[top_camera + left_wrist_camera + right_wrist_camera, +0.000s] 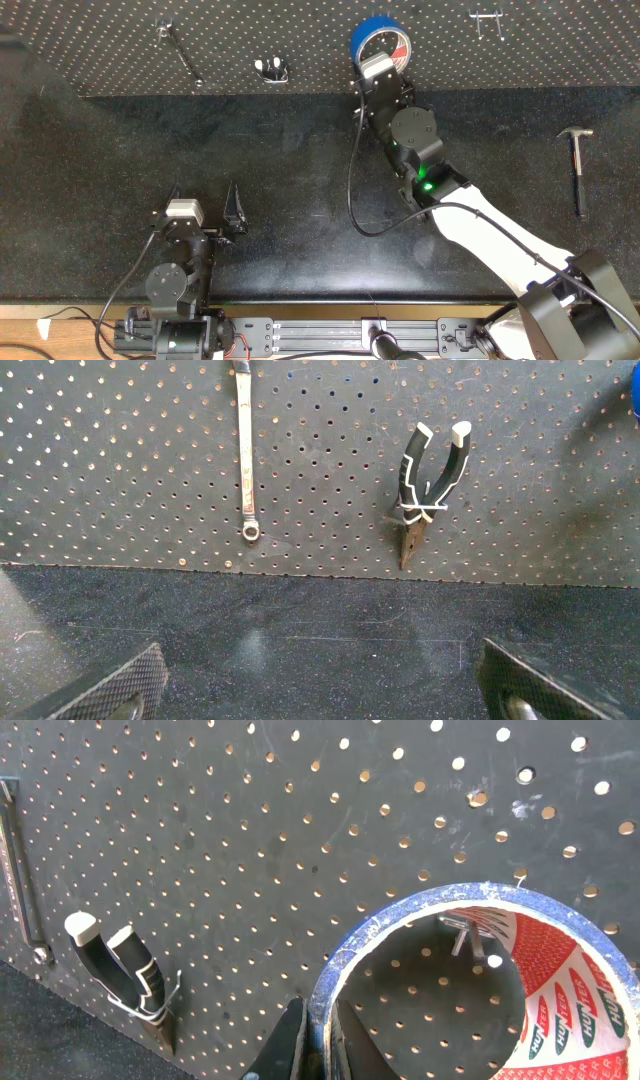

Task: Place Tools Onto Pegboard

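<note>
1. The right gripper (pixel 315 1045) was pinched narrowly on the rim of the tape roll (pixel 420 915), one finger inside the ring and one outside. This probably left the centre free for the hook (pixel 470 935).
2. From above, the roll sat at 12 o'clock from those jaws, against the pegboard (pixel 250 840).
3. The left gripper (pixel 320 700) gaped wide and empty at 7 o'clock.
4. The hammer (pixel 576 165) lay at 3 o'clock, not yet hung.
</note>
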You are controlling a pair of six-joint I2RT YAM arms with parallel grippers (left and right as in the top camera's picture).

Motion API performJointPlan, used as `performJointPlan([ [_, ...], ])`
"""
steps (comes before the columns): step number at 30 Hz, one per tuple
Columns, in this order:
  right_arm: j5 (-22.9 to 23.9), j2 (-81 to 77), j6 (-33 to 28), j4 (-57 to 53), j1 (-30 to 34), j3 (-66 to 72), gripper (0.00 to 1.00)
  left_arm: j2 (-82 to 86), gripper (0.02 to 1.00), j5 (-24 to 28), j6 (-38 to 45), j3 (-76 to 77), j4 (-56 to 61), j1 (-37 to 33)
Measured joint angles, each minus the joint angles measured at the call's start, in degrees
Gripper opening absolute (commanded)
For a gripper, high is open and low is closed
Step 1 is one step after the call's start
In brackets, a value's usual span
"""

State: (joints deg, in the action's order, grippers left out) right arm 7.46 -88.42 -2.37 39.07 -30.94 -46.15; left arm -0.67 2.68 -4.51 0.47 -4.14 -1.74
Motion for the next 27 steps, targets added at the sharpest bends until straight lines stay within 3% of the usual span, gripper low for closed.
performJointPlan([
  [11,0.8,-6.2,-0.5,9.4,0.2,0.0,0.080,0.0,0.996,0.0,0.0,0.0,0.0,0.0],
  [13,0.8,-6.3,-0.6,9.4,0.2,0.0,0.145,0.0,0.996,0.0,0.0,0.0,0.0,0.0],
  [14,0.8,-6.3,-0.8,9.4,0.2,0.0,0.248,0.0,0.996,0.0,0.0,0.0,0.0,0.0],
  [15,0.8,-6.3,-0.8,9.4,0.2,0.0,0.275,0.0,0.996,0.0,0.0,0.0,0.0,0.0],
  [22,0.8,-6.3,1.0,3.8,0.1,-0.2,0.290,0.0,0.996,0.0,0.0,0.0,0.0,0.0],
  [27,0.8,-2.1,2.1,-5.0,-0.2,-0.3,0.391,0.0,0.996,0.0,0.0,0.0,0.0,0.0],
])
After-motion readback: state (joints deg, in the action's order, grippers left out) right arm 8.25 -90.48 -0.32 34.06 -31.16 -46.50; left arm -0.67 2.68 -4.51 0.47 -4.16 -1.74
